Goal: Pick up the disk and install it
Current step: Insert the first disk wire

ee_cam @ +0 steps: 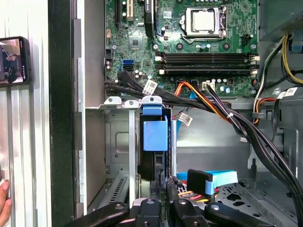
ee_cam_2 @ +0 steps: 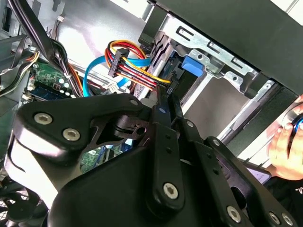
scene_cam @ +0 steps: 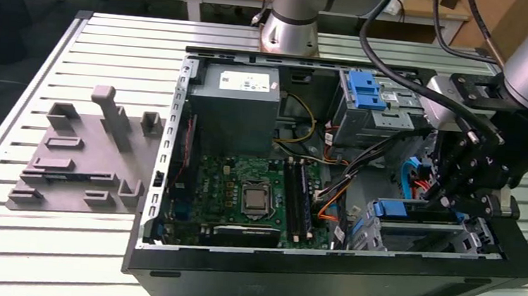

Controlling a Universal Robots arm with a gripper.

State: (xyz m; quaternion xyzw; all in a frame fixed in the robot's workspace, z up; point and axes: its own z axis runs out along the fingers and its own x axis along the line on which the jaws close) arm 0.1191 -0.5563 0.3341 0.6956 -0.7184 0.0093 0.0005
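The disk stands on edge in the grey drive cage at the case's front corner, its blue carrier frame facing out. In the exterior view the disk shows as a blue strip in the cage at the lower right of the open computer. My gripper hangs right over it. In both wrist views the gripper has its fingers close together against the disk's near end, which sits between the fingertips. The fingertips reach the slot beside the blue tab.
Bundled power and data cables cross just beside the cage. A second cage with a blue latch and the grey power supply box sit farther back. A grey fixture lies outside the case. A hand and a phone are near the case.
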